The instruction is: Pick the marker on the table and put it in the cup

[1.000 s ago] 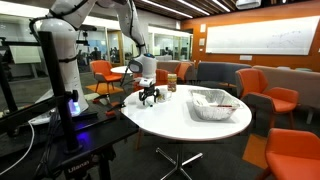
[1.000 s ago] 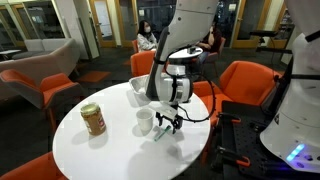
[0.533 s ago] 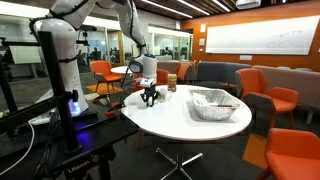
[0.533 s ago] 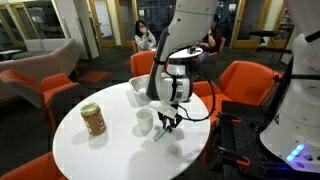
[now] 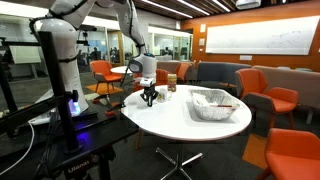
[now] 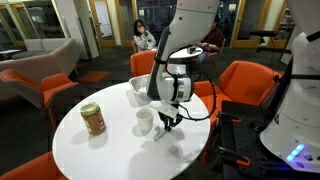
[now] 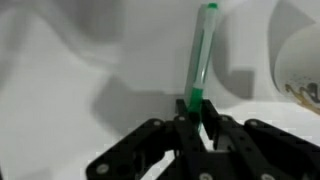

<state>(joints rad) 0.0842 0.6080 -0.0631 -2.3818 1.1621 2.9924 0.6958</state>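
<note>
A green marker (image 7: 203, 55) lies on the white round table (image 6: 90, 155). My gripper (image 7: 197, 112) is shut on its near end, the black fingers pressed against both sides. In an exterior view the marker (image 6: 160, 134) shows as a small green streak on the table under the gripper (image 6: 168, 122). The small white cup (image 6: 145, 121) stands just beside the gripper, and its rounded side (image 7: 298, 55) fills the right edge of the wrist view. In an exterior view the gripper (image 5: 150, 97) sits low over the table's left end.
An amber-brown jar (image 6: 93, 119) stands near the cup. A silvery foil tray (image 5: 213, 103) rests on the table, with orange chairs (image 5: 277, 103) around it. The robot's base and a black stand (image 6: 262, 145) border the table edge.
The jaws have closed onto the marker over the last second. The arm itself has barely moved.
</note>
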